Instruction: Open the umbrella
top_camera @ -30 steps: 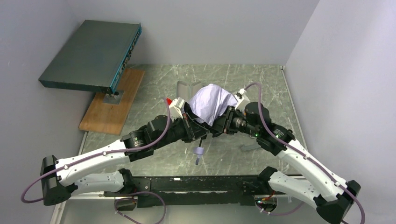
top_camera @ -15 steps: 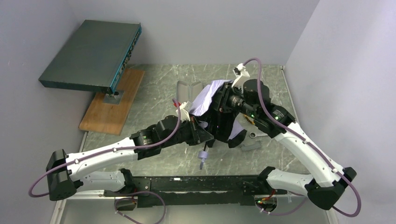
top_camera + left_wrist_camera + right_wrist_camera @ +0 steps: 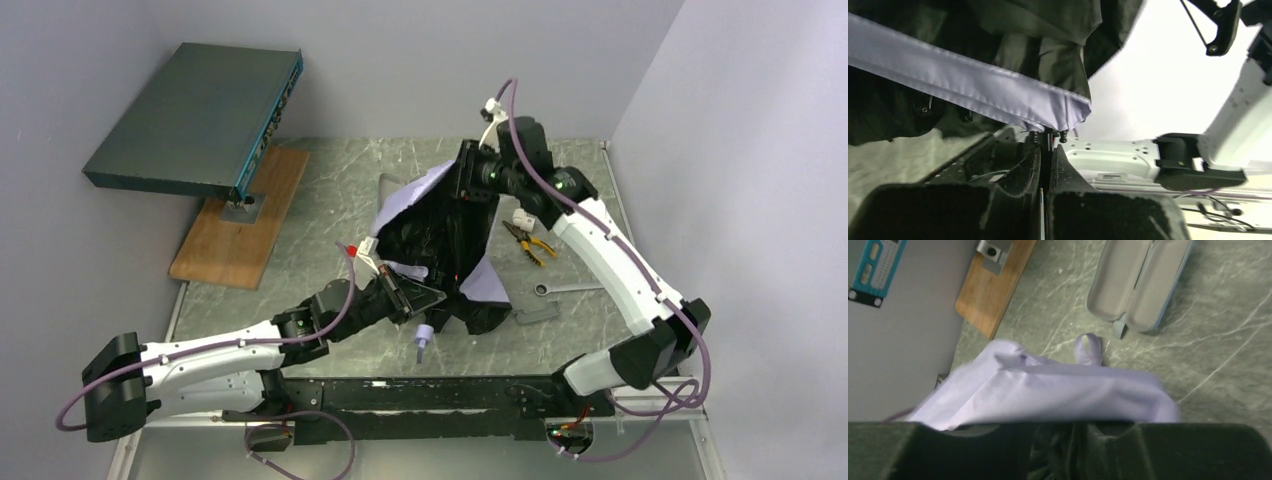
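The left gripper (image 3: 1045, 150) is clamped tight, its two dark fingers meeting on a thin black shaft that runs up between them into the umbrella (image 3: 440, 240). In the overhead view this gripper sits low near the middle of the table (image 3: 330, 190), with the small pale handle (image 3: 424, 343) sticking out just below it toward the arm bases. The right gripper (image 3: 1058, 429) is at the far end of the canopy, its arm stretched forward. Its fingers stand somewhat apart, with dark fabric in the gap and lavender cloth draped across their tips, but it is not clear whether they pinch anything (the cloth hides the contact). The umbrella is partly spread between the two grippers and tilted. Its black underside faces the overhead camera, and lavender panels show at its far left and near right edges. A lavender hem with small rib tips hangs right above the left fingers. Beyond the canopy an open grey case (image 3: 1138, 282) lies on the table. To the right lie yellow-handled pliers (image 3: 530, 243), a wrench (image 3: 565, 289) and a small grey piece (image 3: 537, 315). At far left a wooden board (image 3: 245, 215) carries a stand holding a dark teal flat box (image 3: 195, 115).
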Tool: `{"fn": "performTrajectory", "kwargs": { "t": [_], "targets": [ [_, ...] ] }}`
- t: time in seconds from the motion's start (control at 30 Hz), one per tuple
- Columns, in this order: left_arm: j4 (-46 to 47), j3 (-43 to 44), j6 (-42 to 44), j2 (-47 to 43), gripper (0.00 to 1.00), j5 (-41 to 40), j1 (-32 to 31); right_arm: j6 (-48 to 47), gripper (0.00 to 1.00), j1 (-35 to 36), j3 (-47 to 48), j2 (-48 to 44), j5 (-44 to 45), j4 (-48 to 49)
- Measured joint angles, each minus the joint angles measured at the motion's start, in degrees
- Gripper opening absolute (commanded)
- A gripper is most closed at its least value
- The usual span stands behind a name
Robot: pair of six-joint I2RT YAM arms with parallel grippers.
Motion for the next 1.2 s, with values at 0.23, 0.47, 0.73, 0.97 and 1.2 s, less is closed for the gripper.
{"fn": "performTrajectory", "kwargs": {
  "t": [0.23,0.47,0.73,0.97,1.2],
  "targets": [
    [14.2,-4.2,-5.1,0.1,0.00,-0.9,-1.5,1.0,0.75,-3.1,-1.2,-4.7,-8.2,0.0],
    [34.2,-4.4,-7.1,10.8,0.00,-0.2,-0.5,5.6,0.68,-2.0,-12.2,-26.7,-12.2,1.2],
    [54.4,-0.4,-11.0,29.2,0.00,2.8,0.6,12.4,0.53,-2.0,-25.2,-44.7,-11.3,3.8],
    [55.0,3.3,-12.3,29.5,0.00,4.7,0.6,14.6,0.85,-2.0,-32.9,-45.7,-7.0,-0.7],
    [11.3,8.2,-10.6,7.6,0.00,-0.2,-0.1,12.6,0.82,-2.0,-23.1,-43.7,3.1,-10.2]
  ]
}}
